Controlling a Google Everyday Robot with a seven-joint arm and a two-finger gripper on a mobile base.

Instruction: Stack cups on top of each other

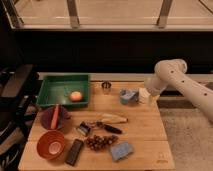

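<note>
Table: pale wood, matt, plank seams visible. Tray: green, plastic in appearance, smooth, slight sheen. Steel cup: bare metal, shiny outside, dark within. Cream-white cup: plain and matt, material not determinable. Arm: off-white smooth shell, low gloss. The gripper sits at the cream-white cup by the table's right rear edge, finish not discernible. Orange bowl and purple bowl: smooth, plastic-looking. Blue pad: sponge-like, matt.
</note>
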